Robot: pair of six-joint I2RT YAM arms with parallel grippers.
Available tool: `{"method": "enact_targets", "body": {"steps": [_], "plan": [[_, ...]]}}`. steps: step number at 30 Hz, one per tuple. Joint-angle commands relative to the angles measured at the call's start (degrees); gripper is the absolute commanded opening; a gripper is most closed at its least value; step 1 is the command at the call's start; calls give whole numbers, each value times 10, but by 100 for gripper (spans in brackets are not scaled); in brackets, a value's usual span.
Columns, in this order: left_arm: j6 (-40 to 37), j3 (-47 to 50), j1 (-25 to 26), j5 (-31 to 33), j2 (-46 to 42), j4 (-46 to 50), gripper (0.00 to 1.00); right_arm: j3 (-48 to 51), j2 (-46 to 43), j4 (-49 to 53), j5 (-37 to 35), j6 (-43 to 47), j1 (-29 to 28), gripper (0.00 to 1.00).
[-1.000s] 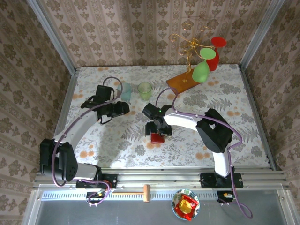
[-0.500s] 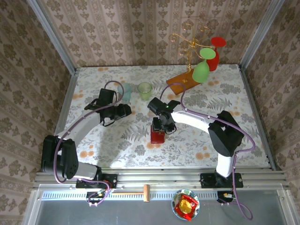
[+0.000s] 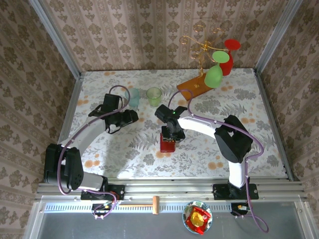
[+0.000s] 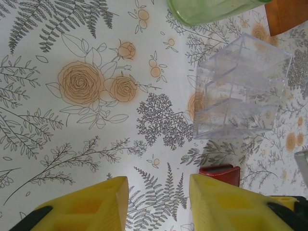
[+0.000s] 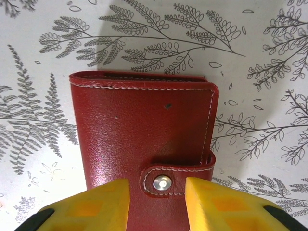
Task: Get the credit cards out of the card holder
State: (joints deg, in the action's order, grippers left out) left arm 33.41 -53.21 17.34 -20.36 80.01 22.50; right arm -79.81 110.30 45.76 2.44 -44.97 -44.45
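Near the middle of the table [image 3: 259, 119], flat on the flowered cloth: red holder [image 3: 167, 146], closed, tab [image 5: 179, 177] folded over one edge and fastened with a metal snap [image 5: 162, 182].

Straight above it, right gripper [image 3: 170, 134], pointing down over the holder's far end as seen from the top camera. In the right wrist view, yellow fingers [image 5: 86, 207] down at the tab end, one on each side of the snap, red leather showing in the gap between them, one finger covering the tab's outer part. Jaws set at a narrow gap, not meeting. Cannot tell whether pinching the tab, pressing on the cover or hanging just clear of it.

Well apart from the holder, to its left and farther back: left gripper [image 3: 132, 116], near the bluish cup [image 3: 133, 97] and green cup [image 3: 154, 95]. Jaws released, bare cloth between them, nothing held. Ahead in the left wrist view: clear box [image 4: 240, 91] standing on the cloth, with a red edge of the holder between box and one fingertip.

At the back right: wooden board [image 3: 194, 87] carrying a gold wire stand [image 3: 202, 45], with green glass [image 3: 214, 74] and red glass [image 3: 228, 57], both bowl-down.

Off the table, below the rail: bowl [image 3: 197, 217] holding something red and yellow.
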Motion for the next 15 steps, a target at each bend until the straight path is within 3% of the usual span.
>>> {"method": "enact_targets", "body": {"steps": [1,15], "plan": [[-13,1,-8,-8,1,4,39,-14,16,19,15,-9,0,37],[-10,3,-14,-13,6,-1,39,-4,44,3,20,-13,1,33]]}}
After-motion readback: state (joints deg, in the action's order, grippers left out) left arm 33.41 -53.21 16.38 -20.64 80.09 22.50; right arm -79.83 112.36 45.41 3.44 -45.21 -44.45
